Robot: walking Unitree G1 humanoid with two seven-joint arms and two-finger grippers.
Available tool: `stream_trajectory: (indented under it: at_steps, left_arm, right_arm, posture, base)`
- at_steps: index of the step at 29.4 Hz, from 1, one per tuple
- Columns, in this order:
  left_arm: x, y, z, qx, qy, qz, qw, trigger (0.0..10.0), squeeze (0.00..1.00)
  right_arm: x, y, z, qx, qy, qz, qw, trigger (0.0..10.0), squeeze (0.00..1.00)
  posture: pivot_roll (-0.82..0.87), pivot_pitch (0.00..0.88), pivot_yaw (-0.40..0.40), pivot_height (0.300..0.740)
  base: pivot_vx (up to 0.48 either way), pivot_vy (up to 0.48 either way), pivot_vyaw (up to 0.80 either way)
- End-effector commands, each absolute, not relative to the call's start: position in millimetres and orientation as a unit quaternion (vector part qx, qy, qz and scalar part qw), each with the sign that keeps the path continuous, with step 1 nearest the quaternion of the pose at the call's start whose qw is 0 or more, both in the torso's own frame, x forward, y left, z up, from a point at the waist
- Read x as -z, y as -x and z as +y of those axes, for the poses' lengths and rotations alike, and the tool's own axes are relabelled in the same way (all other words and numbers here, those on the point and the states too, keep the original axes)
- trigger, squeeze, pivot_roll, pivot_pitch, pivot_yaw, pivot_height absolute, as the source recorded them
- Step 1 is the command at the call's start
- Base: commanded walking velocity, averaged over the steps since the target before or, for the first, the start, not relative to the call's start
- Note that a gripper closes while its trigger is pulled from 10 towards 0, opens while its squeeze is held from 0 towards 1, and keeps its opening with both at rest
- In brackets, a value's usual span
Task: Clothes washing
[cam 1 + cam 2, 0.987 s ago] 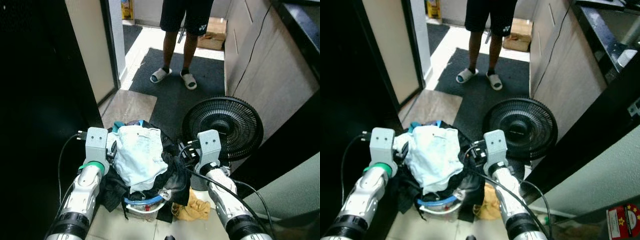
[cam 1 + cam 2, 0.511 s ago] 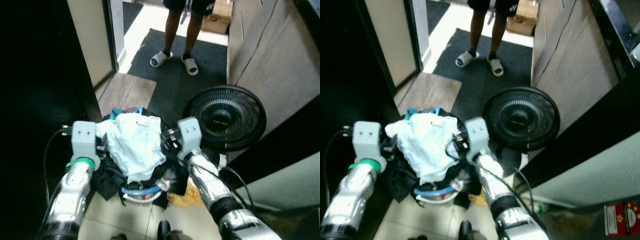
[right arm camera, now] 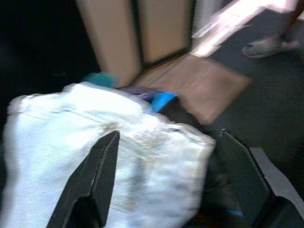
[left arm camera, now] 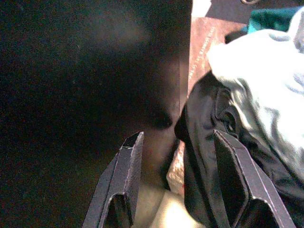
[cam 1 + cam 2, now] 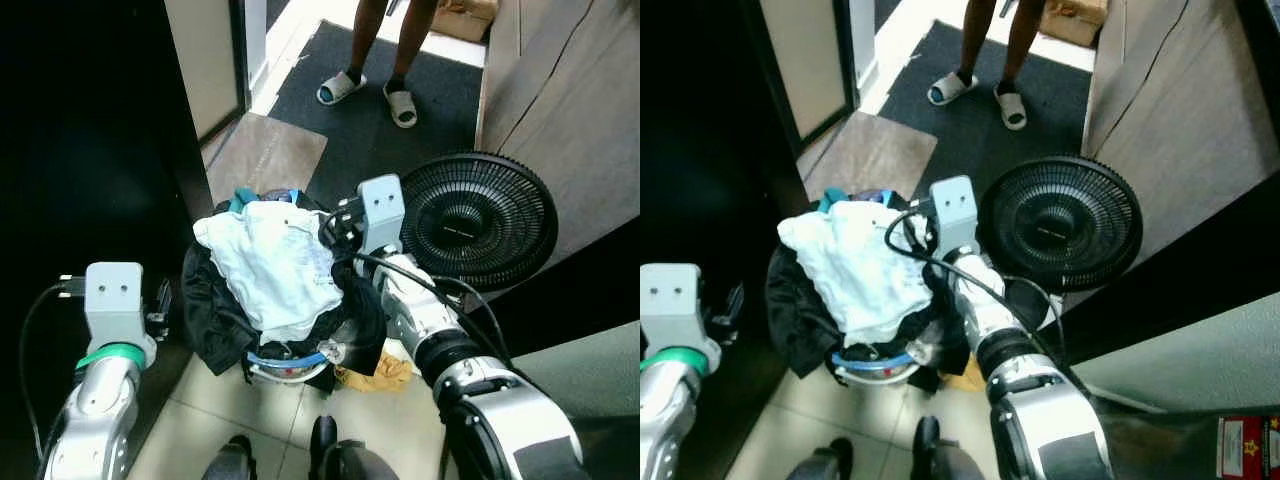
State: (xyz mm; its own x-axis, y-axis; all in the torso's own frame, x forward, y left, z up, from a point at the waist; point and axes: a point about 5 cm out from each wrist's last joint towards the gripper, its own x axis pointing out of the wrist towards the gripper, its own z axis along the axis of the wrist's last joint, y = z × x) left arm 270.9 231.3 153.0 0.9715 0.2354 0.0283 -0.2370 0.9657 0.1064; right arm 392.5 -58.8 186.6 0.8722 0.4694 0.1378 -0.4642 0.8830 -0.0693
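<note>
A round white laundry basket with a blue rim (image 5: 285, 362) sits on the pale tiled floor (image 5: 200, 430), heaped so high that the clothes spill over its edge. On top lies a crumpled white cloth garment (image 5: 275, 265), with dark black clothing (image 5: 215, 315) hanging down the sides beneath it and a bit of teal fabric (image 5: 243, 200) poking out at the far edge.

The right gripper (image 3: 161, 190) hovers just over the far side of the heap, its two long black fingers (image 3: 97, 178) spread wide apart with the white garment lying between and below them; nothing is pinched. In the head views its grey wrist block (image 5: 380, 212) stands just beside the pile, on the fan's side.

The left gripper (image 4: 180, 190) hangs low by the left side of the heap, close to the black clothing, next to a dark doorway (image 5: 80, 150). Its fingers (image 4: 126, 185) are also spread, with only floor and dark cloth edge in the gap.

Beyond the right gripper a round black electric fan (image 5: 478, 220) lies face up on the floor. A small mustard-yellow rag (image 5: 375, 372) lies on the tiles just beside the basket, under the right arm. Further off, a person in white sandals (image 5: 340, 88) stands on a dark grey mat (image 5: 350, 150), well apart from the basket.
</note>
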Motion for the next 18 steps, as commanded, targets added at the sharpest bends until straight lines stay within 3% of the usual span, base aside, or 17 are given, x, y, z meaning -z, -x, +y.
stream_trajectory:
  at_steps: [1, 3, 5, 8, 18]
  left_arm:
    - [-146, -265, 235, -0.126, -0.05, 0.013, 0.991, 10.0, 0.0]
    - [-149, -259, 235, -0.13, -0.051, 0.017, 0.99, 10.0, 0.0]
    - [-149, -259, 235, -0.13, -0.051, 0.017, 0.99, 10.0, 0.0]
    - [-154, -257, 233, -0.131, -0.048, 0.019, 0.99, 10.0, 0.0]
    - [-159, -257, 233, -0.124, -0.049, 0.026, 0.991, 10.0, 0.0]
  right_arm:
    - [-173, -388, -54, -0.264, 0.003, -0.05, 0.963, 10.0, 0.0]
    - [-170, -375, -23, -0.349, -0.015, -0.055, 0.935, 10.0, 0.0]
    - [-170, -375, -23, -0.349, -0.015, -0.055, 0.935, 10.0, 0.0]
    - [-157, -354, 8, -0.42, -0.019, -0.056, 0.906, 10.0, 0.0]
    - [-111, -347, -10, -0.364, 0.004, 0.033, 0.931, 10.0, 0.0]
  posture:
    - [0.31, 0.447, -0.075, 0.74]
    - [0.31, 0.454, -0.077, 0.74]
    - [0.31, 0.454, -0.077, 0.74]
    - [0.31, 0.432, -0.081, 0.74]
    - [0.31, 0.417, -0.055, 0.74]
  base:
    - [0.0, 0.0, 0.0]
    - [0.0, 0.0, 0.0]
    - [0.0, 0.0, 0.0]
    - [0.0, 0.0, 0.0]
    - [0.0, 0.0, 0.0]
